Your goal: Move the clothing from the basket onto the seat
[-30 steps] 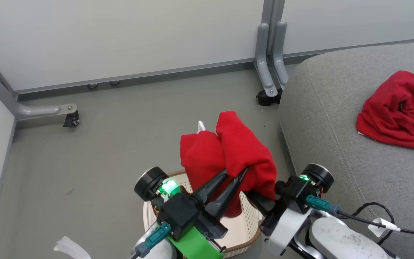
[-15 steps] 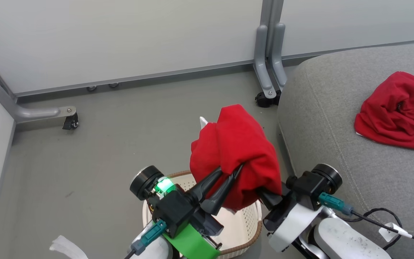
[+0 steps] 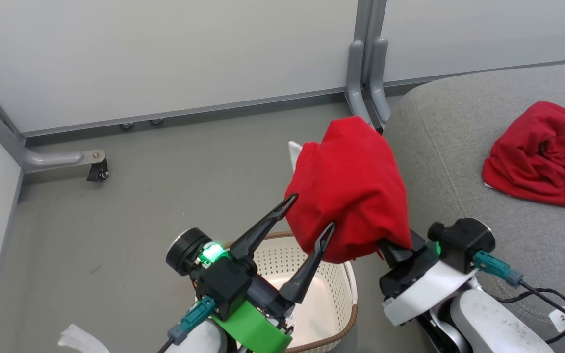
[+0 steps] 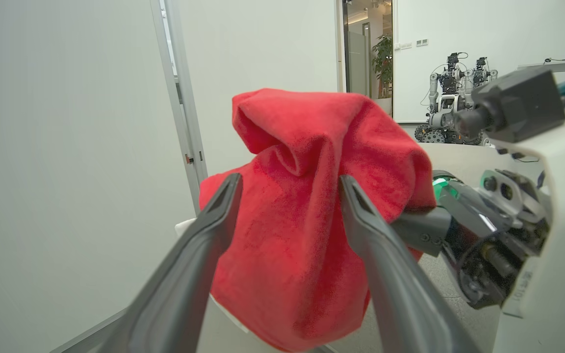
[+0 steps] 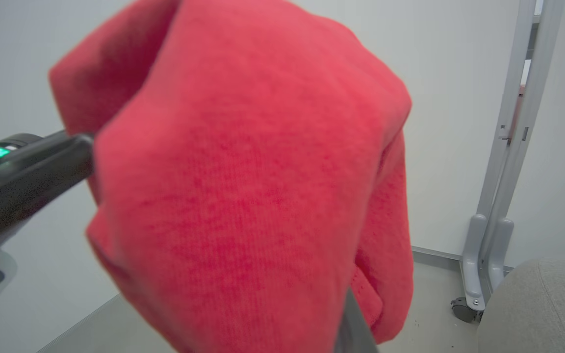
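The right tool (image 3: 396,251) clamps the bright red fabric garment (image 3: 348,186) draped over it; the left tool (image 3: 313,211) gapes beside it. Loose folds could snag those fingers, or slip short of the light-grey upholstered seat (image 3: 459,162) beyond, into the cream-white perforated basket (image 3: 347,282) below.

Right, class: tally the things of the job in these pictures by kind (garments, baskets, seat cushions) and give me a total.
Red garments: 2
Perforated laundry basket: 1
Grey seat cushion: 1
Total: 4
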